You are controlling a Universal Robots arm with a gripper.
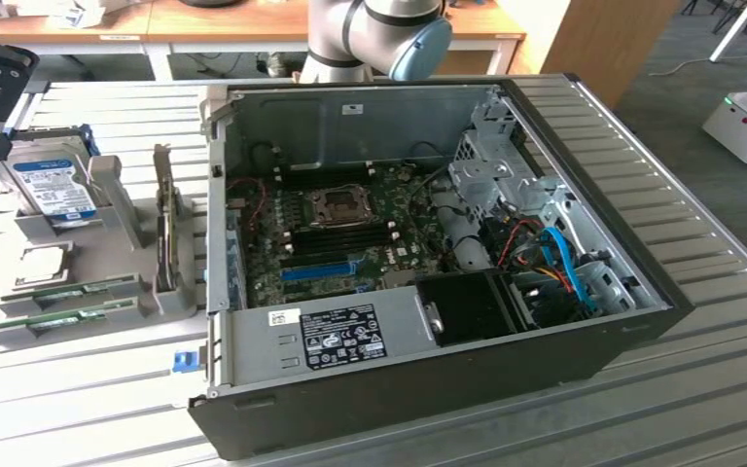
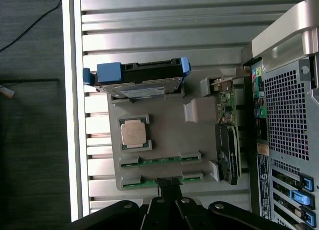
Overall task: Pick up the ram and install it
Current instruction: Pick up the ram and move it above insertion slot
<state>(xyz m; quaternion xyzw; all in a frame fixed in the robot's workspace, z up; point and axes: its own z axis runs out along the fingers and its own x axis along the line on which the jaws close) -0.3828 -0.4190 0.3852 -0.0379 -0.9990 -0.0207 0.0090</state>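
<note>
Open case (image 1: 387,428) and parts tray (image 1: 121,243) sitting side by side on the table (image 1: 685,389)

In the exterior view, the tray is lying at 9 o'clock from the case. On it, the hard drive (image 1: 52,185) is standing at 12 o'clock, with the processor (image 1: 44,263) resting just beneath it. The 2 ram sticks (image 1: 73,291) are lying parallel at 6 o'clock, and the expansion card (image 1: 166,229) is standing at 3 o'clock. The arm base (image 1: 361,39) is rising at the case's 12 o'clock.

A silver ribbed metal table (image 1: 685,409) (image 2: 164,35) carried two things. A large black open-sided computer case (image 1: 478,399) (image 2: 286,105) lay on its side across the middle and the exterior view's right. Just beside it, on the exterior view's left, sat a flat grey plastic parts tray (image 1: 133,226) (image 2: 169,120), near the table's edge.
</note>
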